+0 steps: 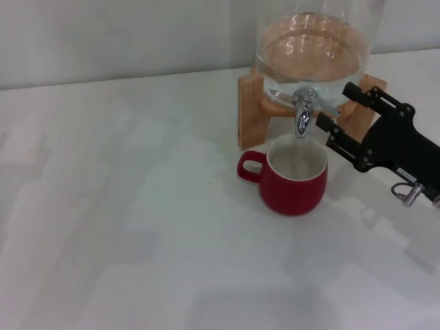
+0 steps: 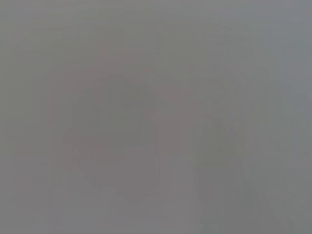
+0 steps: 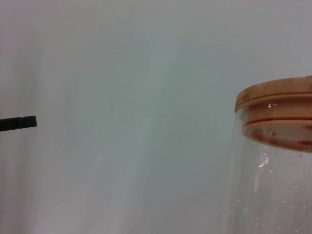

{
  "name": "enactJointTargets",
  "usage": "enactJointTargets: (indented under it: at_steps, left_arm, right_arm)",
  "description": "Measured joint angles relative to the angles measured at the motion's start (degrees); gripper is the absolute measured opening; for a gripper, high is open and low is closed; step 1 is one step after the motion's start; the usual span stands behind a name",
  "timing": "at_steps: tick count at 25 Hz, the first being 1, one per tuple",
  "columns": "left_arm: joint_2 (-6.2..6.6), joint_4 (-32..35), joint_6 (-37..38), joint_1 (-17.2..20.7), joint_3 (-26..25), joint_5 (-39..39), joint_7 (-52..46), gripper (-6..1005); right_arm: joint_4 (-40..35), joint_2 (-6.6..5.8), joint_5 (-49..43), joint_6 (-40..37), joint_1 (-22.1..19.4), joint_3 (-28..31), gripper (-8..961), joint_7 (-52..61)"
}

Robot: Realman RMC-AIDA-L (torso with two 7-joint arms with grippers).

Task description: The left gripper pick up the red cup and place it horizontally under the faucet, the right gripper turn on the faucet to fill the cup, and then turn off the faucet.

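The red cup [image 1: 292, 182] stands upright on the white table, its white inside showing and its handle pointing left. Its mouth is right under the chrome faucet [image 1: 303, 113] of the clear glass dispenser [image 1: 313, 48]. My right gripper [image 1: 335, 106] is open and empty just right of the faucet, at spout height and not touching it. One of its fingertips [image 3: 19, 123] shows in the right wrist view, far from the dispenser's wooden lid [image 3: 275, 105]. My left gripper is out of view; the left wrist view shows only plain grey.
The dispenser rests on a wooden stand [image 1: 251, 110] at the back of the white table [image 1: 124, 220]. A pale wall rises behind it.
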Motion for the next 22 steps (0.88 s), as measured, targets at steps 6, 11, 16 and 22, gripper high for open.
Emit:
enactJointTargets:
  at_steps: [6, 11, 16, 22]
  left_arm:
    - [0.0, 0.0, -0.2, 0.0, 0.0, 0.0, -0.1, 747]
    - [0.0, 0.0, -0.3, 0.1, 0.0, 0.0, -0.1, 747]
    - [0.0, 0.0, -0.3, 0.2, 0.0, 0.0, -0.1, 747]
    - [0.0, 0.0, -0.3, 0.2, 0.0, 0.0, -0.1, 747]
  right_arm:
    - [0.0, 0.0, 0.0, 0.1, 0.0, 0.0, 617, 0.0]
    - [0.0, 0.0, -0.1, 0.1, 0.0, 0.0, 617, 0.0]
    - [0.0, 0.0, -0.1, 0.1, 0.0, 0.0, 617, 0.0]
    - [0.0, 0.0, -0.1, 0.1, 0.0, 0.0, 617, 0.0]
